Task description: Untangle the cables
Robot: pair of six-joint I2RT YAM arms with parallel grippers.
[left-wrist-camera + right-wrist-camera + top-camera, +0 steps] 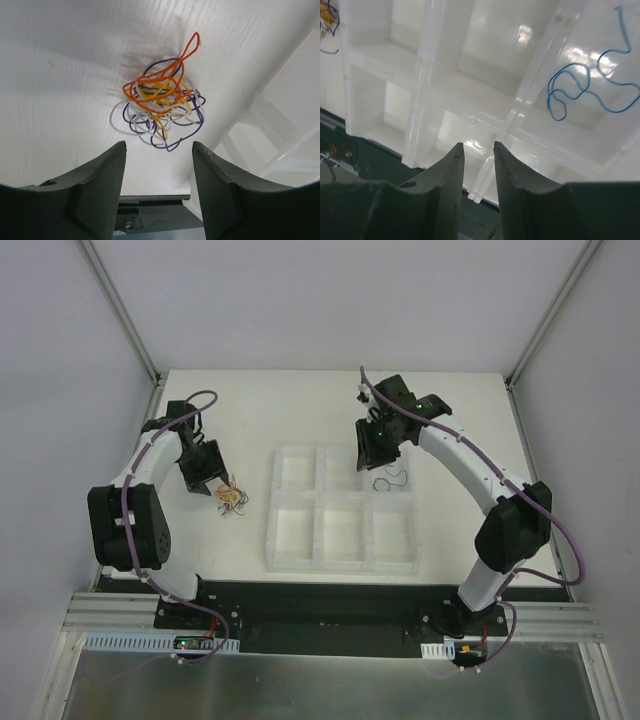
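Only one blue wire [390, 480] lies separated in the tray's [316, 502] 2 o'clock compartment, while the multicoloured tangle [160, 100] remains on the surface [250, 410] at the tray's 9 o'clock, the left end effector [158, 147] spread wide and the right end effector [479, 147] barely parted, both empty.

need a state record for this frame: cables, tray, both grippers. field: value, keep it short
tangle: multicoloured cables bunched on the table, left of the tray
blue cable: lying alone in the tray's far right compartment
other compartments: no cable visible
left gripper: open, empty, above the tangle
right gripper: jaws slightly apart, empty, above the tray beside the blue cable
status: not done; most cables in one knot
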